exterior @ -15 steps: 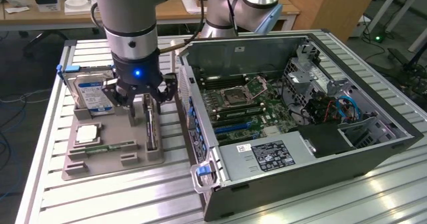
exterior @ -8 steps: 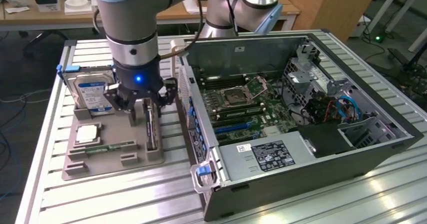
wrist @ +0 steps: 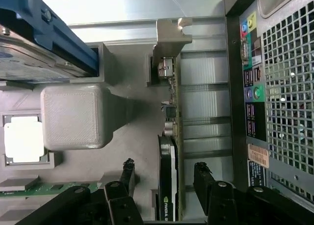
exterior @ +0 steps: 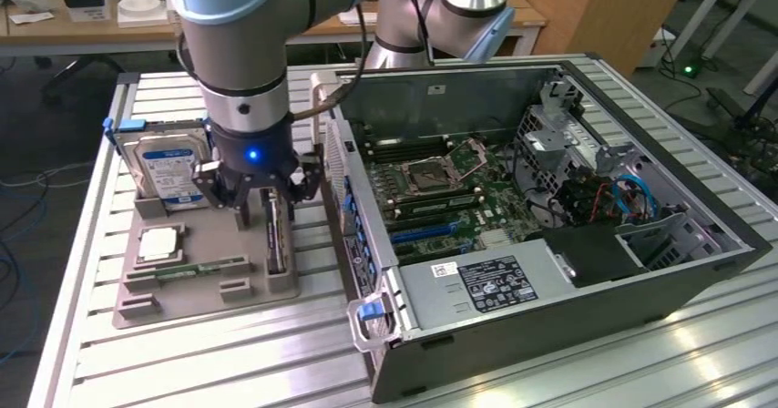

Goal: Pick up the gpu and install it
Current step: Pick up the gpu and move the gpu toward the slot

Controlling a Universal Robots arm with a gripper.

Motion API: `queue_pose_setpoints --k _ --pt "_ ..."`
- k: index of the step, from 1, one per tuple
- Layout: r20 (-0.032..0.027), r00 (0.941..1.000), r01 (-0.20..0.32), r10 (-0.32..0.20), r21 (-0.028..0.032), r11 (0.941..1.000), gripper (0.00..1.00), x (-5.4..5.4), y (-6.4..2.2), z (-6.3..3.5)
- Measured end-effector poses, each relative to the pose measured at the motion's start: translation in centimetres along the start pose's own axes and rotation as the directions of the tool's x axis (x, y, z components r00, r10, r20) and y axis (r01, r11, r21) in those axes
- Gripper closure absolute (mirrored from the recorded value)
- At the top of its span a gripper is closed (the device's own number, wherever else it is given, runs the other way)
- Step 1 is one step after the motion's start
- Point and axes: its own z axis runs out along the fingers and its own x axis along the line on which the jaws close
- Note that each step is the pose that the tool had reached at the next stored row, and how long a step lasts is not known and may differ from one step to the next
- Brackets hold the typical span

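The gpu (exterior: 277,237) stands on its long edge in a slot of the grey parts tray (exterior: 207,294), a thin dark card with a silvery bracket (wrist: 169,38) at one end. My gripper (exterior: 270,206) hangs right over it, open. In the wrist view the gpu (wrist: 171,132) runs between my two black fingertips (wrist: 128,172), one on each side of the card with a gap on both sides. My gripper (wrist: 165,172) holds nothing.
On the tray also sit a hard drive (exterior: 170,169) with a blue-white label, a square processor (exterior: 158,244) and a green memory stick (exterior: 195,269). The open computer case (exterior: 680,271) with its motherboard (exterior: 438,198) lies just to the exterior view's right of the tray.
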Motion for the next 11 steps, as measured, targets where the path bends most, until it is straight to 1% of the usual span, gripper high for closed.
queue_pose_setpoints --k 9,11 --pt "0.0003 1.0 -0.005 0.005 0.0 1.0 0.4 0.0 -0.09 1.63" --pt "0.0004 1.0 -0.005 0.005 0.0 1.0 0.4 -0.1 -0.12 2.17"
